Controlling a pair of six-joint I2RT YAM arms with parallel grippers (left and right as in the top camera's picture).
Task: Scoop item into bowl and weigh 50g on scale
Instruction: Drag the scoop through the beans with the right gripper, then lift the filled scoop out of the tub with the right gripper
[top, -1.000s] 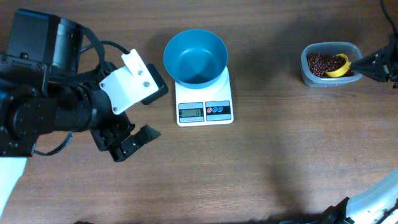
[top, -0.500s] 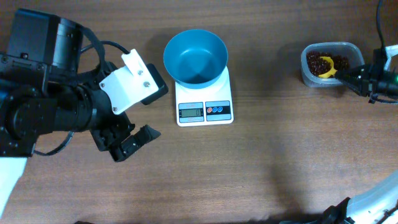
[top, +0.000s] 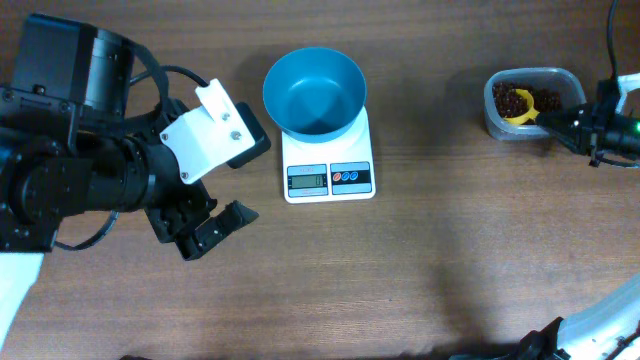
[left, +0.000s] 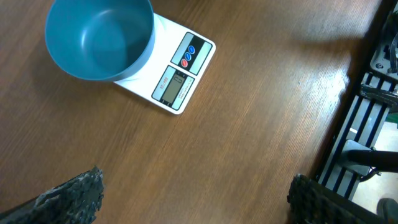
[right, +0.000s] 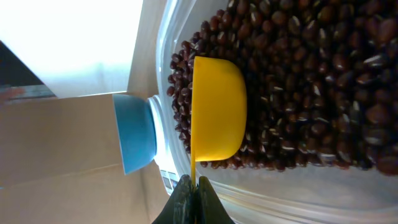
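Left gripper (top: 213, 228): jaws spread fully apart. It holds nothing and touches nothing, hovering above the table (top: 430, 250) to the left of the scale.
Left fingers (left: 73, 196): the dark textured tips appear at the two lower corners of the left wrist view, with bare wood between them.
Right gripper (right: 193, 196): jaws pressed together on the thin handle of the yellow scoop (right: 217, 109), at the tub's edge.
Yellow scoop: the head lies inside the clear tub (top: 526, 71), resting against the beans. Whether it carries a load cannot be determined.
Beans (right: 311, 81): a dark reddish-brown heap, all inside the clear tub at the far right of the table.
Bowl (top: 290, 100): blue and upright, seated on the rear part of the scale, with its blue inner surface fully visible.
Scale (top: 328, 150): white, at the table centre and well apart from the tub. The display and all three buttons are uncovered in front of the bowl, and the reading is too small to make out.
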